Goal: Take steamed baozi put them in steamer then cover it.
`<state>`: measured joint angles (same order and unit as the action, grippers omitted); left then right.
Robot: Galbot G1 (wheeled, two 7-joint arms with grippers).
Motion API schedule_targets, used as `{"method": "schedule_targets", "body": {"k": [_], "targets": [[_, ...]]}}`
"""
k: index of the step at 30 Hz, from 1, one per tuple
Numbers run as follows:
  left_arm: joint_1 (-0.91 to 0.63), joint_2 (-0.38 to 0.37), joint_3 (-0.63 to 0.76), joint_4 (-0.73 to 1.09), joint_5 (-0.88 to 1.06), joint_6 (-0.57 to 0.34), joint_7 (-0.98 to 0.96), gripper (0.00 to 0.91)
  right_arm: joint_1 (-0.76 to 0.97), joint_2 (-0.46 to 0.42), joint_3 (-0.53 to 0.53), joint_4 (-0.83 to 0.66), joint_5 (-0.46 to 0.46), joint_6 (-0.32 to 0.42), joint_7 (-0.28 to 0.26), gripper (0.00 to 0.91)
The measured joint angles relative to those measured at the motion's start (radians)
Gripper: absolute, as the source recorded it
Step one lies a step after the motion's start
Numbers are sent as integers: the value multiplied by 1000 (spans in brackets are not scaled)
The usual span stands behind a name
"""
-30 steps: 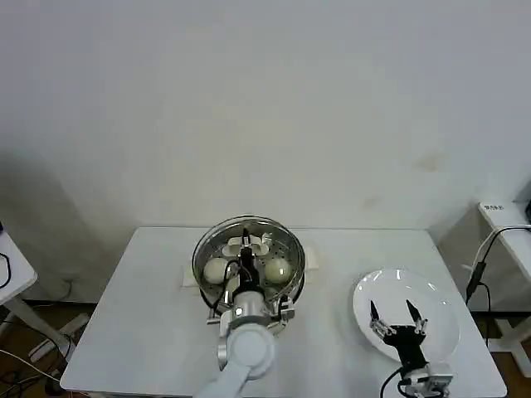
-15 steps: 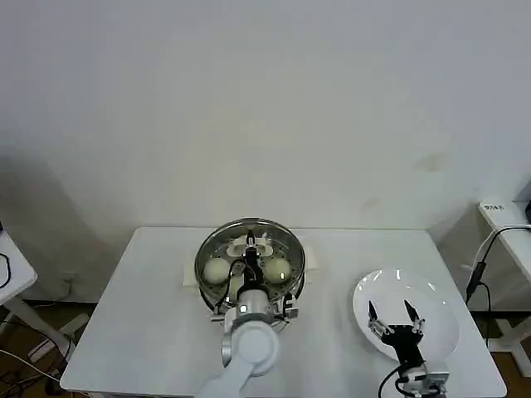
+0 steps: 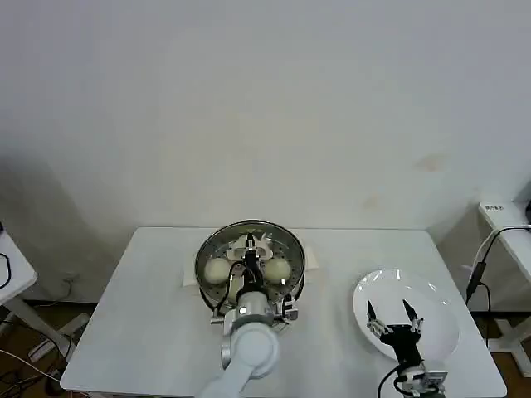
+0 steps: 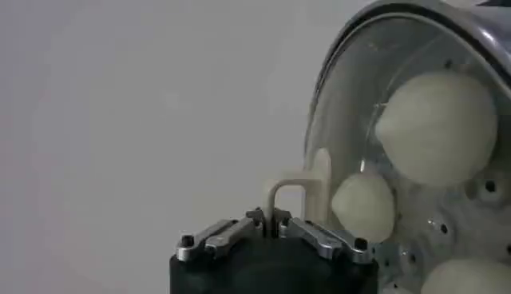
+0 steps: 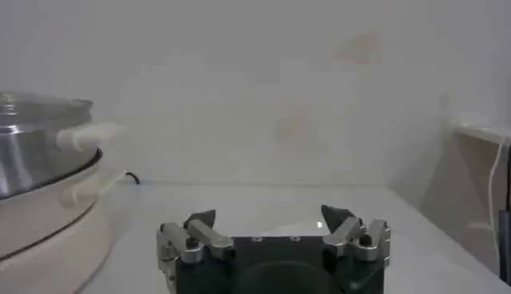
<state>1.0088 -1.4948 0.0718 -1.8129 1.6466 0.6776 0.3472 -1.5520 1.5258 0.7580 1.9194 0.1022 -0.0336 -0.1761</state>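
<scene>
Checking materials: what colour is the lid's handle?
Cream-white; the handle shows best in the left wrist view.

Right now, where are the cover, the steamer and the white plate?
cover [image 3: 249, 249], head view, on its handle.
steamer [image 5: 32, 152], right wrist view, on its steel side wall.
white plate [image 3: 440, 311], head view, on its bare right part.

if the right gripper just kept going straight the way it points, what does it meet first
Nothing close: the open right gripper points over the white plate toward the back wall, and the way looks free. The steamer sits off to one side, though depth is unclear.
</scene>
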Motion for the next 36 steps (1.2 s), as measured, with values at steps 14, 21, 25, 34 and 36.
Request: {"method": "schedule_targets", "body": {"k": [14,21,25,34,36], "targets": [[11,2,-13,-19,0,-38,1,907,-1,3,-3,-5,-14,6,0,907],[27,9,-22,-43,1,-48,-2,907,-3,1,-4,-7,-17,8,0,907],[42,10,-29,-64,6,-55,-6,907,-3,4,-4,-8,-21,9,0,907],[85,32,-32,-131,3,-64,9,907,-8,8,-8,-5,-28,8,0,907],[96,37,-35,-146,2,-65,13,907,-10,6,-9,-3,-29,8,1,907]]}}
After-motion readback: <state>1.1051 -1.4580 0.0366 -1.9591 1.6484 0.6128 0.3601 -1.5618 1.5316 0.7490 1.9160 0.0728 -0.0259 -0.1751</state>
